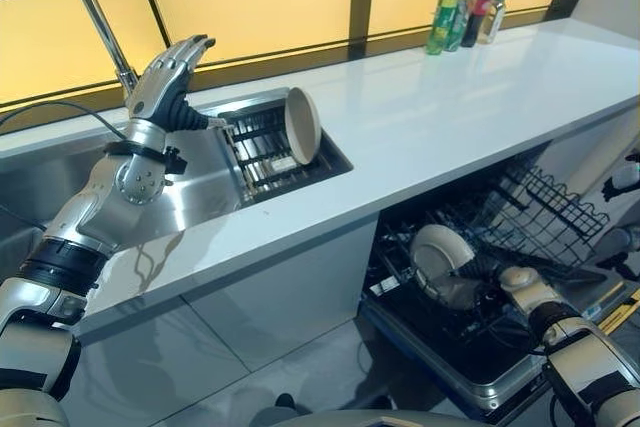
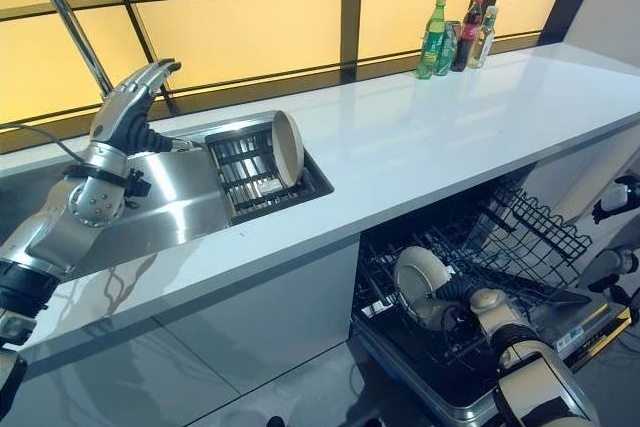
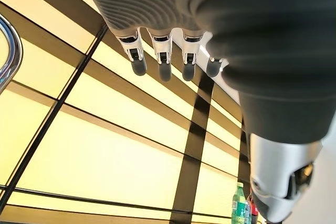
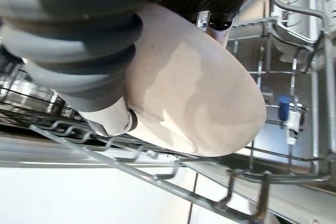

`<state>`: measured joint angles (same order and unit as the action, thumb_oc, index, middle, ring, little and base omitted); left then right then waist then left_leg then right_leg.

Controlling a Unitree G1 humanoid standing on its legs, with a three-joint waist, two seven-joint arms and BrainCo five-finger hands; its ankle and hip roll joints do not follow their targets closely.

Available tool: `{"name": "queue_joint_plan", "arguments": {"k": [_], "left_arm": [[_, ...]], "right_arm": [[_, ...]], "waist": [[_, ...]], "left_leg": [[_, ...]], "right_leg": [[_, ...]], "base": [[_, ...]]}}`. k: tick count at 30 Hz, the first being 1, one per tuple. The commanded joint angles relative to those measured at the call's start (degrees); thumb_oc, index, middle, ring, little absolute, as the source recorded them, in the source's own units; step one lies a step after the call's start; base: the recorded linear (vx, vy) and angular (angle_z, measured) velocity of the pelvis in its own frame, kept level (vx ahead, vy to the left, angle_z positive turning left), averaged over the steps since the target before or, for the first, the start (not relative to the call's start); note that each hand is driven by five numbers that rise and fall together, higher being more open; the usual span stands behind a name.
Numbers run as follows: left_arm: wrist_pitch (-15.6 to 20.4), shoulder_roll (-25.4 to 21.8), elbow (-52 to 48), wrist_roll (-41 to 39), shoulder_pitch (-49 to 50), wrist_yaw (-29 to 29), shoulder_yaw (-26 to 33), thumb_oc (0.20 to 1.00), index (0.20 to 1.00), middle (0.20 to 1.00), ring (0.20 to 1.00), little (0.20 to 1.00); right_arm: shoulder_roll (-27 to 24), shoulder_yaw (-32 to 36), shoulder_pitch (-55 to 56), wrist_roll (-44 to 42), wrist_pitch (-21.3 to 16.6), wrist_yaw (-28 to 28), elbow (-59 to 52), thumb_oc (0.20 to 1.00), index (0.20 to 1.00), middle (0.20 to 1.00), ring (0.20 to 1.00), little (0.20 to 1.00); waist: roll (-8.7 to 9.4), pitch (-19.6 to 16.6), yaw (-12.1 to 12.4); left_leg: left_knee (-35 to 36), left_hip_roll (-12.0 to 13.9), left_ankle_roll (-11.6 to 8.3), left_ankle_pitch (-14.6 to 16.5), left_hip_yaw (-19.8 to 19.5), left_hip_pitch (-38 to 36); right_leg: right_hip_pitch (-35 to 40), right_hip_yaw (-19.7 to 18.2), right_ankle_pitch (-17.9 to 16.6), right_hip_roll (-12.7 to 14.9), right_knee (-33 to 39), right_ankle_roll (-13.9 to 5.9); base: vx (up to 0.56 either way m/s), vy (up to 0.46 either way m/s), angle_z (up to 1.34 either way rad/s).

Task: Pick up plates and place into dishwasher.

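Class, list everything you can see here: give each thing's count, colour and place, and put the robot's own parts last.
Plates: two, cream; one on edge in the drying rack, one held in the dishwasher.
Drying rack: one, steel, beside the sink.
Tap: one, chrome, over the sink.
Bottles: a few, green, red and clear, back of the counter.
Counter: one, white.
Dishwasher: one, dark wire racks, open below the counter.
Left robot hand: open, raised near the tap.
Right robot hand: gripping the dishwasher plate.

counter [image 1: 450, 117]: white | bottles [image 1: 465, 12] at far end | drying rack [image 1: 265, 152] recessed
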<state>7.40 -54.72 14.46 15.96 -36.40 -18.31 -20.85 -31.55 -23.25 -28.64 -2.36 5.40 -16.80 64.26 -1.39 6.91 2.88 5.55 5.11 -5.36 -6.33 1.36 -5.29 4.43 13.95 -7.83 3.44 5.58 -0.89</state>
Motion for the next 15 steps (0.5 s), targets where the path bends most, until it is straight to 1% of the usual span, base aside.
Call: {"name": "queue_joint_plan", "arguments": {"k": [1,2,3,4,6,7,9,11,12,14,15], "left_arm": [[-0.87,-0.63,-3.27,-2.66,-10.75,-0.03,-2.02,1.000,1.000,1.000,1.000,1.000],[-1.10,-0.71,-3.47,-2.64,-10.91,0.23,-2.15,1.000,1.000,1.000,1.000,1.000],[-1.17,-0.70,-3.53,-2.27,-11.08,0.56,-2.37,1.000,1.000,1.000,1.000,1.000],[-1.33,-0.82,-3.49,-1.47,-11.23,0.82,-2.74,1.000,1.000,1.000,1.000,1.000],[-1.48,-1.19,-3.36,0.14,-11.35,0.79,-3.40,1.000,1.000,1.000,1.000,1.000],[-1.28,-1.68,-3.12,1.75,-11.64,0.78,-3.96,1.000,1.000,1.000,1.000,1.000],[-1.07,-2.68,-2.04,3.96,-12.53,0.26,-5.19,1.000,1.000,1.000,1.000,1.000],[-1.03,-4.15,-0.08,5.36,-13.71,-0.80,-6.72,1.000,1.000,1.000,1.000,1.000],[-1.13,-4.37,0.51,5.50,-14.01,-1.15,-7.07,1.000,1.000,1.000,1.000,1.000],[-1.38,-5.74,2.64,6.66,-14.26,-3.26,-7.39,1.000,1.000,1.000,1.000,1.000],[-1.32,-6.44,3.60,7.83,-14.04,-4.54,-6.97,1.000,1.000,1.000,1.000,1.000]], "right_arm": [[-0.20,-4.07,-9.05,-0.06,0.29,-2.93,3.32,0.200,0.200,0.200,0.200,0.200],[-0.39,-3.98,-9.23,0.15,0.47,-3.21,3.57,0.241,0.241,0.241,0.241,0.241],[-0.49,-3.98,-9.33,-0.42,0.53,-2.72,3.68,0.589,0.589,0.589,0.589,0.589],[-0.51,-3.81,-9.40,-0.67,0.25,-1.39,3.57,1.000,1.000,1.000,1.000,1.000],[-0.89,-3.52,-9.33,-1.39,-0.87,0.02,2.76,1.000,1.000,1.000,1.000,1.000],[-1.29,-3.29,-9.20,-1.65,-2.45,1.57,1.64,1.000,1.000,1.000,1.000,1.000],[-2.41,-3.21,-8.85,-1.72,-4.09,3.72,-1.33,1.000,1.000,1.000,1.000,1.000],[-4.69,-2.89,-8.15,-1.67,-4.21,7.29,-8.53,1.000,1.000,1.000,1.000,1.000],[-5.40,-2.67,-7.81,-1.83,-3.52,8.00,-10.83,1.000,1.000,1.000,1.000,1.000],[-8.81,-0.76,-5.46,-2.12,-2.55,12.73,-21.43,1.000,1.000,1.000,1.000,1.000],[-10.49,0.95,-3.55,-0.83,-2.87,15.27,-27.13,1.000,1.000,1.000,1.000,1.000]], "waist": [[-2.17,4.69,2.30],[-2.31,4.92,2.32],[-2.44,5.14,2.32],[-2.62,5.34,2.22],[-2.76,5.61,1.97],[-2.77,5.78,1.70],[-2.74,6.09,1.02],[-2.66,6.69,-0.30],[-2.64,6.88,-0.59],[-2.51,7.95,-2.42],[-2.39,8.53,-3.44]], "left_leg": [[-0.55,-2.74,0.46,7.73,-0.30,0.77],[-0.55,-2.79,0.44,7.66,-0.40,0.92],[-0.55,-2.87,0.43,7.59,-0.49,1.05],[-0.55,-2.91,0.40,7.55,-0.52,1.03],[-0.55,-2.94,0.37,7.50,-0.51,1.03],[-0.55,-2.94,0.35,7.45,-0.40,1.08],[-0.55,-2.85,0.30,7.38,-0.01,1.10],[-0.55,-2.82,0.31,7.28,0.58,1.23],[-0.55,-2.80,0.31,7.26,0.77,1.25],[-0.55,-2.72,0.36,7.17,1.62,1.43],[-0.55,-2.70,0.37,7.15,2.10,1.50]], "right_leg": [[2.30,-0.66,8.56,3.86,-0.58,-5.04],[2.17,-0.64,8.52,3.90,-0.58,-5.01],[2.06,-0.63,8.45,3.90,-0.58,-4.97],[2.04,-0.64,8.38,3.93,-0.58,-4.93],[2.00,-0.75,8.24,3.95,-0.58,-4.97],[1.93,-0.84,8.13,3.95,-0.58,-5.02],[1.77,-1.05,7.92,3.97,-0.58,-5.11],[1.31,-1.63,7.58,3.90,-0.58,-5.23],[1.22,-1.78,7.50,3.88,-0.58,-5.25],[0.62,-2.62,7.07,3.77,-0.58,-5.40],[0.31,-3.05,6.87,3.69,-0.58,-5.47]], "base": [[-0.02,0.019,0.03],[0.00,0.000,0.00],[-0.01,0.030,0.01],[0.00,0.030,-0.01],[0.01,0.034,-0.01],[0.02,0.037,0.01],[0.02,0.044,0.02],[0.01,0.063,0.00],[-0.01,0.081,-0.02],[-0.01,0.106,-0.02],[-0.01,0.117,-0.04]]}}
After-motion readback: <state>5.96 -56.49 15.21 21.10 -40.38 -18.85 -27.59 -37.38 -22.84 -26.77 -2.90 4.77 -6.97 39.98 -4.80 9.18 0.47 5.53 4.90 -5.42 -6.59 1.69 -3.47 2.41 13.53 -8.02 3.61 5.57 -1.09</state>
